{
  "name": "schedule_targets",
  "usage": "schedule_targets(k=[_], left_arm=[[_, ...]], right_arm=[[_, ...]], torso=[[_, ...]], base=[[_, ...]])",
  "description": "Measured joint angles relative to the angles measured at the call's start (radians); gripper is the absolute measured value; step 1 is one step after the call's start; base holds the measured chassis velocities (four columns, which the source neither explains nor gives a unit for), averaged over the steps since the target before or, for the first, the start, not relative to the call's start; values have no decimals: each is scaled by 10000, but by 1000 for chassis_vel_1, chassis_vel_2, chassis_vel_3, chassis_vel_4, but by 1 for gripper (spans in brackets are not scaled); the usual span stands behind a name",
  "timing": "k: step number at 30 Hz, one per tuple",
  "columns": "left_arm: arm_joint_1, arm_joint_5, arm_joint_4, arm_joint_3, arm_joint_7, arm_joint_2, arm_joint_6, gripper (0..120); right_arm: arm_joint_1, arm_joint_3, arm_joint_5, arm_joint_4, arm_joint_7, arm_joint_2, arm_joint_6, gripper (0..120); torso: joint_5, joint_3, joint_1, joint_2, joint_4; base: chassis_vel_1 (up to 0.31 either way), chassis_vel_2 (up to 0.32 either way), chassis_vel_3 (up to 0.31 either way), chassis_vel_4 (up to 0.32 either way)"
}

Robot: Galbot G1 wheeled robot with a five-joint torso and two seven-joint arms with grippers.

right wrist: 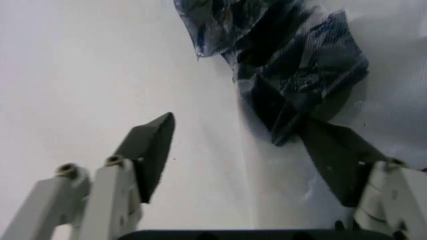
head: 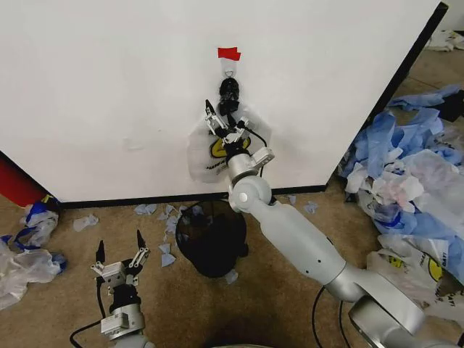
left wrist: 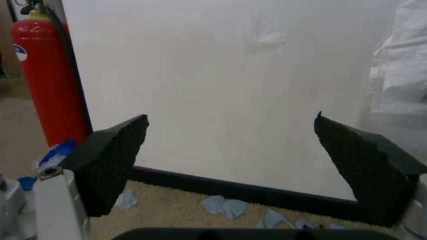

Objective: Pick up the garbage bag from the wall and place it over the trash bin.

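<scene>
The garbage bag (head: 204, 154) hangs on the wall (head: 109, 87) from a small hook under a strip of red tape (head: 228, 53). Its dark bunched handles (head: 229, 90) gather just below the hook. My right gripper (head: 220, 114) is raised against the bag's upper part, open, just under the handles. In the right wrist view the gripper (right wrist: 223, 117) stands open with the wall behind it; the blue-black bunched plastic (right wrist: 287, 60) lies beyond one finger (right wrist: 337, 157). The trash bin (head: 211, 243) stands on the carpet below. My left gripper (head: 119, 255) waits open, low to the bin's left.
A red fire extinguisher (left wrist: 45, 75) stands at the wall's left end, beyond my left gripper (left wrist: 231, 120). Blue plastic scraps (head: 161, 212) litter the carpet along the black baseboard (head: 145, 201). A heap of blue and white bags (head: 413, 174) lies on the right, more bags (head: 25, 254) on the left.
</scene>
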Motion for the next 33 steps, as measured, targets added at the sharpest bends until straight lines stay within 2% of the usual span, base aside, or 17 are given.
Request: schedule_targets(k=[13, 29, 33], left_arm=[[176, 74, 91, -108, -71, -55, -200, 98], [57, 99, 319, 5, -129, -2, -215, 98], [51, 133, 361, 20, -130, -29, -234, 98]], right_arm=[[-227, 464, -32, -148, -57, 148, 82, 22], [-869, 895, -12, -2, -63, -106, 111, 19], [-911, 858, -31, -12, -98, -94, 132, 10]], torso=[[0, 0, 0, 0, 1], [0, 0, 0, 0, 0], [0, 0, 0, -2, 0]], base=[[0, 0, 0, 0], [0, 0, 0, 0], [0, 0, 0, 0]])
